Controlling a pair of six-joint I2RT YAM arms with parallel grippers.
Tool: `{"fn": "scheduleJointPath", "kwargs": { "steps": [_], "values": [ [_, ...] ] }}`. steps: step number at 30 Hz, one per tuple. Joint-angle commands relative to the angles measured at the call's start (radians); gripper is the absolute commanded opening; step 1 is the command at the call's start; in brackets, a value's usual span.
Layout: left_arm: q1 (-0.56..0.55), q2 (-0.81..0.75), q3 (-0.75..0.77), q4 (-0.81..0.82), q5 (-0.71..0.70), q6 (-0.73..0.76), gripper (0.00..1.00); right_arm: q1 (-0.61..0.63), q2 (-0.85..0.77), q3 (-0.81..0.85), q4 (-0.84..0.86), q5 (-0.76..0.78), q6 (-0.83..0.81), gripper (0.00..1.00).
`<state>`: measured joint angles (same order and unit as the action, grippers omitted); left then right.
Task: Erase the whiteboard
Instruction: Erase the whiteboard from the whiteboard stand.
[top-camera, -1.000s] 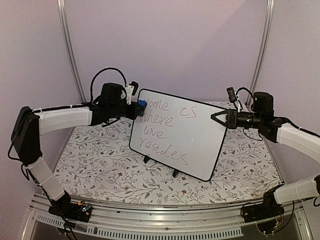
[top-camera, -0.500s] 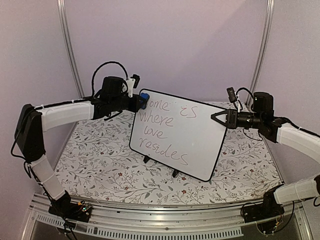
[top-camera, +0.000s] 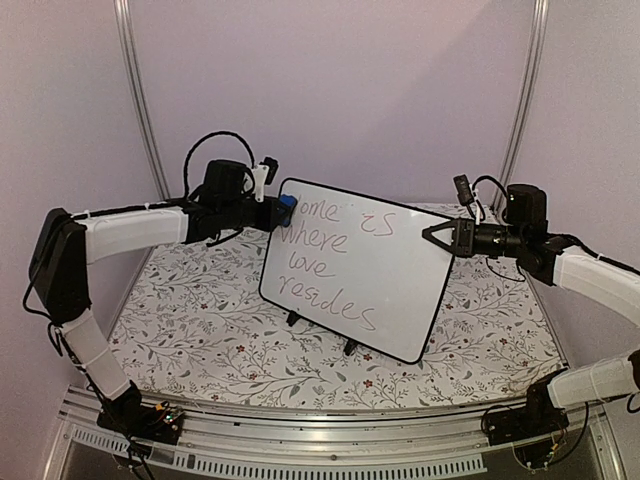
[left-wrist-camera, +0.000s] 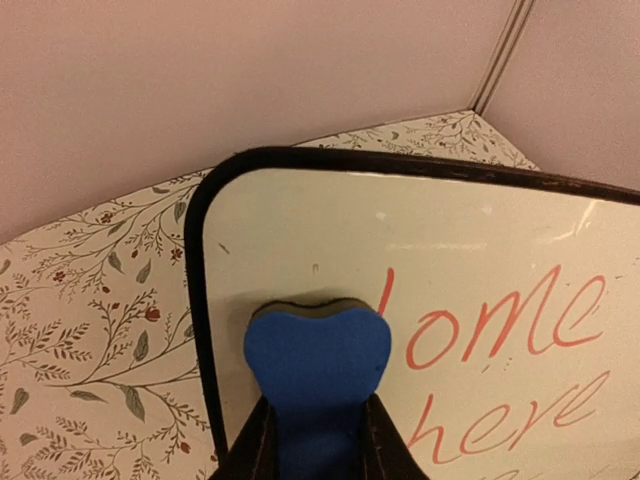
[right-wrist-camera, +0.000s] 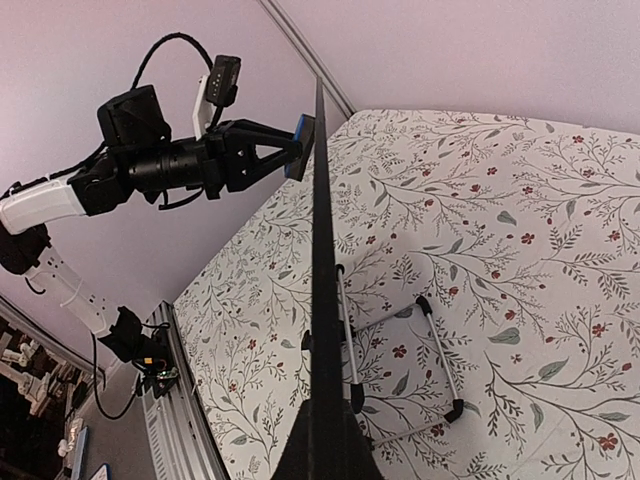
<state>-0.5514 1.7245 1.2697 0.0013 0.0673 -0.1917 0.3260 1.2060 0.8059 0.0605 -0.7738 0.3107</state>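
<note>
The whiteboard (top-camera: 385, 275) stands tilted on its small black feet on the flowered table, with red-purple handwriting on its left half. My left gripper (top-camera: 278, 210) is shut on a blue eraser (top-camera: 287, 203). It presses the eraser against the board's top left corner. In the left wrist view the eraser (left-wrist-camera: 318, 355) sits flat on the whiteboard (left-wrist-camera: 470, 225) just left of the word "ome". Its fingers (left-wrist-camera: 250, 450) squeeze both sides of it. My right gripper (top-camera: 437, 238) is shut on the board's right edge. That whiteboard edge (right-wrist-camera: 322, 260) shows end-on in the right wrist view.
A flowered cloth (top-camera: 200, 320) covers the table. The board's wire stand (right-wrist-camera: 440, 365) with black tips rests behind it. Lilac walls and metal corner posts (top-camera: 140, 100) close in the back. An aluminium rail (top-camera: 300, 440) runs along the near edge.
My left gripper has moved the eraser slightly up and right at the board's top left corner, and the left arm has shifted. The board and right arm have stayed still.
</note>
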Motion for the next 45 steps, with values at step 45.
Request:
{"fn": "scheduleJointPath", "kwargs": {
  "steps": [45],
  "values": [
    [0.039,0.06,0.126,-0.075,0.032,-0.025,0.0,0.021,-0.016,-0.011,-0.013,-0.084,-0.084,0.0]
  ]
}}
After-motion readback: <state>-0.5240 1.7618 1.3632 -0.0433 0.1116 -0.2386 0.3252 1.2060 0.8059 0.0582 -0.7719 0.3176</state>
